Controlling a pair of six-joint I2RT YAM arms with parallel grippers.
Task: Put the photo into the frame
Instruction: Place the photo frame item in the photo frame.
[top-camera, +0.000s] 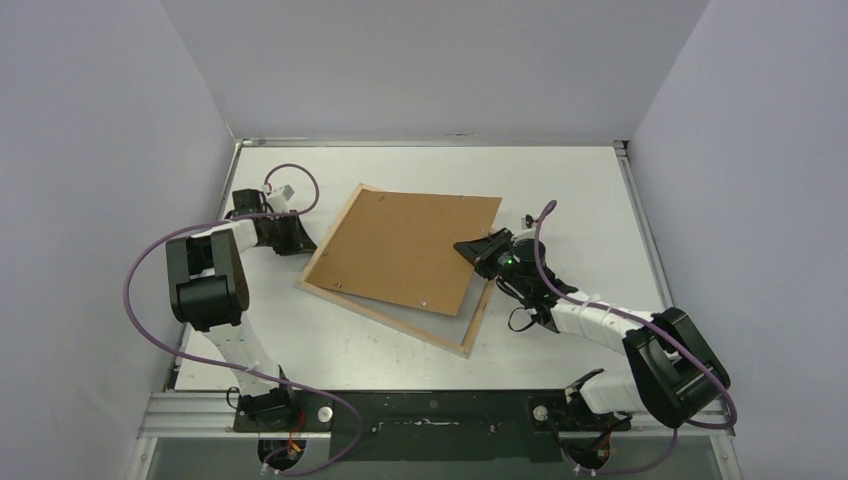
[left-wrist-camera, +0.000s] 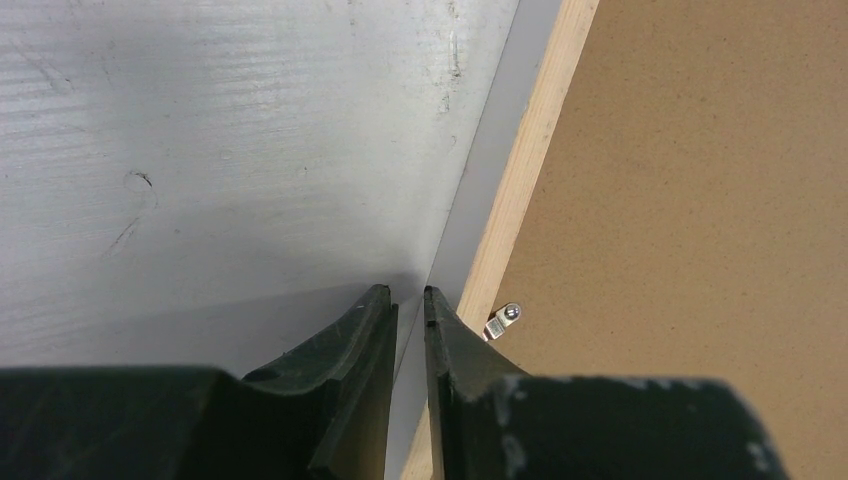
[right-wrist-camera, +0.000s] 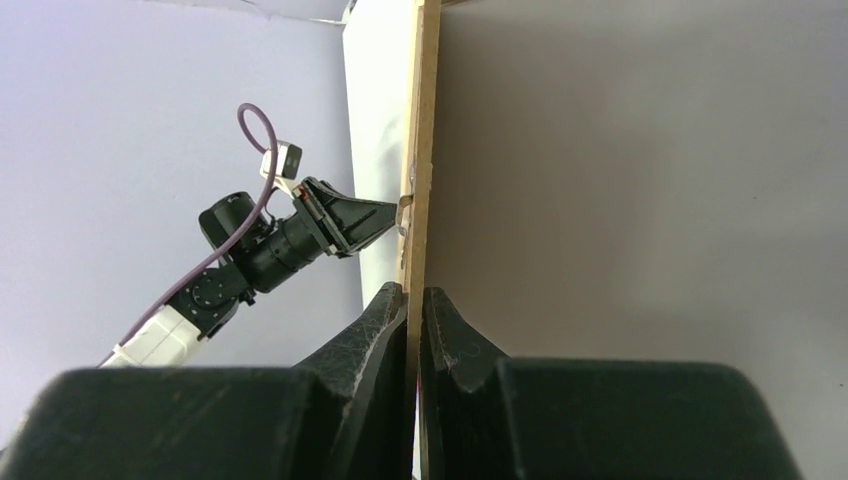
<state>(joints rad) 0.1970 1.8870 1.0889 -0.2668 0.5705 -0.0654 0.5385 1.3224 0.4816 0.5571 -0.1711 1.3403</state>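
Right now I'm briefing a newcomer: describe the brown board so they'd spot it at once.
On the white table, at its middle, lies a pale wooden frame. The board rests askew over it, its right edge pinched by the right pincer. It is the one solid brown sheet; the frame is only thin pale bars.

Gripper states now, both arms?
Left gripper: nearly closed beside the frame; grip cannot be told.
Right gripper: closed on the brown backing board, at its edge.
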